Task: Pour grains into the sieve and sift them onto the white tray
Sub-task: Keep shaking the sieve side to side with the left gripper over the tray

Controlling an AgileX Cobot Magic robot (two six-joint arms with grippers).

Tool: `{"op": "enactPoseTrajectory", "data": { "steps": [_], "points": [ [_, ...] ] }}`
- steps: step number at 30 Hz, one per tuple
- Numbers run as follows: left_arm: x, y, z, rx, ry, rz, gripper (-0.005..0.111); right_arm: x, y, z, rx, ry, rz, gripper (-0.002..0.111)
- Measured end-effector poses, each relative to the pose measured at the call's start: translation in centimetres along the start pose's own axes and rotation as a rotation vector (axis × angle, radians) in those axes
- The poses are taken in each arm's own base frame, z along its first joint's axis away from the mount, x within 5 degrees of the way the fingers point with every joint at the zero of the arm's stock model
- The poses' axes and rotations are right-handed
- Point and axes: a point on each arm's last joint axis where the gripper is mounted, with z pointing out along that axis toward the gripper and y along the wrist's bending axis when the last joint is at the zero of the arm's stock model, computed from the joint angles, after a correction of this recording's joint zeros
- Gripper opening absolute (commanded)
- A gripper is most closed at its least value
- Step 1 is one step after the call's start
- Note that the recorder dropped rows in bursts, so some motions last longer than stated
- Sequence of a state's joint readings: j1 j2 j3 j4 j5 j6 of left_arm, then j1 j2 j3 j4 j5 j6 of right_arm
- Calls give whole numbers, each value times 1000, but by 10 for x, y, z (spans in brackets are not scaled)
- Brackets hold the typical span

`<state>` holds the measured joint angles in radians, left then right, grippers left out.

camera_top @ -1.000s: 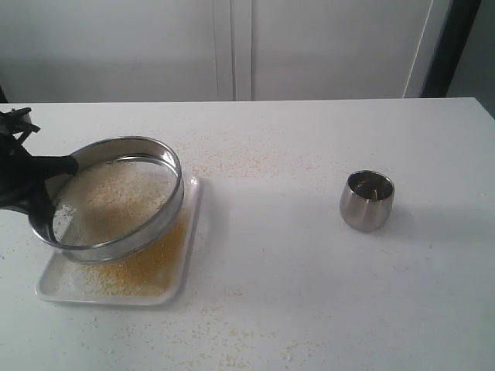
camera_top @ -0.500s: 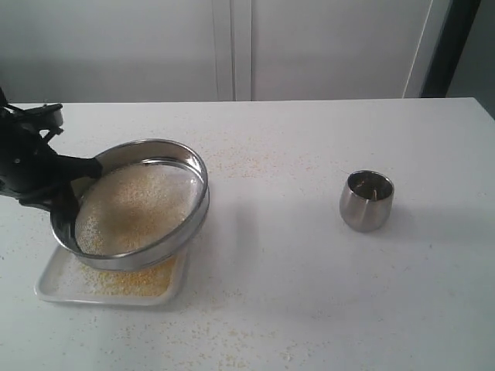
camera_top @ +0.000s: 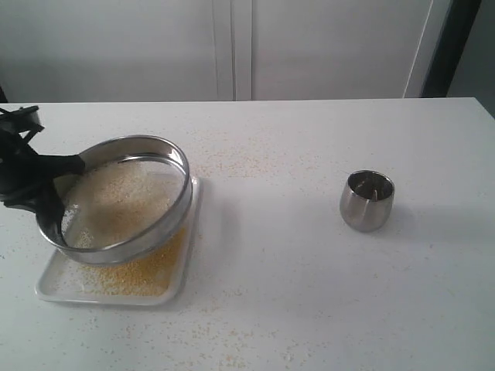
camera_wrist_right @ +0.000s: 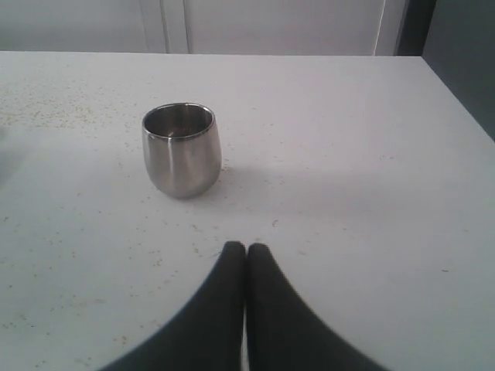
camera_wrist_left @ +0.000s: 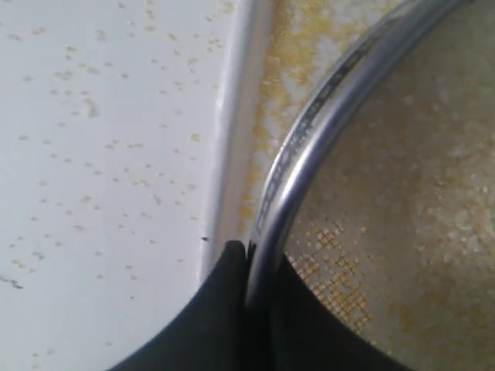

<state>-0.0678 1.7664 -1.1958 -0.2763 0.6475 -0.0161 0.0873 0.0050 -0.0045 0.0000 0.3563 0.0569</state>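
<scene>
The round steel sieve (camera_top: 182,207) hangs tilted over the white tray (camera_top: 51,291) at the table's left. My left gripper (camera_top: 56,193) is shut on the sieve's left rim. In the left wrist view the black fingers (camera_wrist_left: 224,294) clamp the shiny rim band (camera_wrist_left: 325,116), one inside and one outside. Pale grains (camera_top: 116,202) lie on the mesh (camera_wrist_left: 433,178). Yellow meal (camera_top: 151,269) covers the tray floor below it (camera_wrist_left: 290,54). My right gripper (camera_wrist_right: 246,249) is shut and empty, low over the table near a steel cup (camera_wrist_right: 182,151); it is outside the exterior view.
The small steel cup (camera_top: 366,201) stands upright on the right half of the white table. Stray specks are scattered around the tray and toward the table's front edge (camera_top: 232,340). A pale wall stands behind the table.
The sieve swung right half a second ago and has now come back left over the tray, carried by my left gripper. The cup and the right gripper have not moved.
</scene>
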Motion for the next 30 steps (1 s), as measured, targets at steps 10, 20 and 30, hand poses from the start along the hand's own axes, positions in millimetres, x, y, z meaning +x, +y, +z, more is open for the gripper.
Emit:
{"op": "enactPoseTrajectory", "data": {
  "steps": [10,20,30],
  "points": [
    [0,-4,9,-27,11,-31,0,0,0,0,0,0,6,0],
    [2,8,7,-42,43,-23,0,0,0,0,0,0,6,0],
    [0,3,-4,-41,-12,-2,0,0,0,0,0,0,7,0]
  ]
}}
